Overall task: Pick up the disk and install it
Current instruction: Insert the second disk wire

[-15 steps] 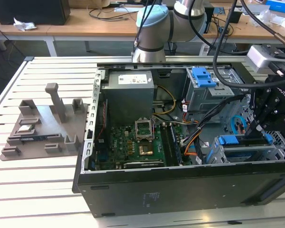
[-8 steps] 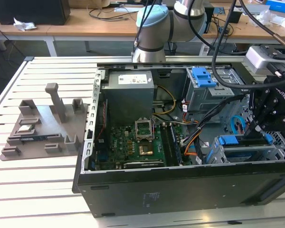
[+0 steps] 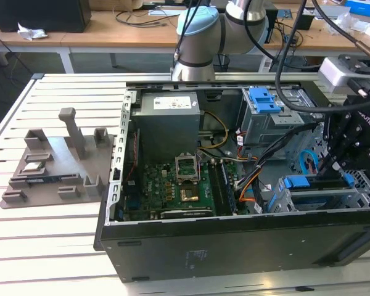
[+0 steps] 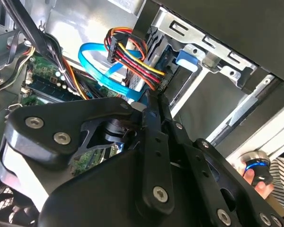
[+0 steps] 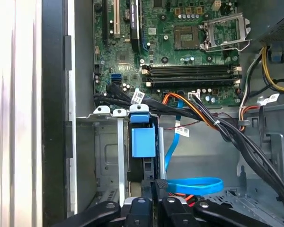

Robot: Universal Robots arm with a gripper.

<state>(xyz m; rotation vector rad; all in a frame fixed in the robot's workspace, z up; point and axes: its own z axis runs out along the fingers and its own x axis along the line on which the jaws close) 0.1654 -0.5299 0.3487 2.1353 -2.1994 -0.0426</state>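
Note:
The disk [image 5: 143, 142] stands on edge in a slot of the metal drive cage [image 5: 106, 156], its blue caddy tab facing up. In the exterior view the disk [image 3: 296, 183] sits in the cage at the case's near right corner. The blue tab of the disk [image 4: 187, 60] also shows in the second wrist view. My black gripper [image 3: 325, 172] hangs over that cage. Its fingers [image 4: 154, 118] are pressed together with nothing between them. In the first wrist view my gripper [image 5: 156, 185] is right beside the disk's end; I cannot tell whether it touches.
The open computer case [image 3: 234, 246] lies on a slatted white table [image 3: 49, 246]. It holds a motherboard [image 3: 172, 185], a grey power-supply box [image 3: 169, 117], a blue cable [image 5: 194, 184] and black cable bundles [image 5: 236, 137]. A grey fixture [image 3: 55, 163] lies at the exterior view's left. A hand [image 4: 262, 182] shows nearby.

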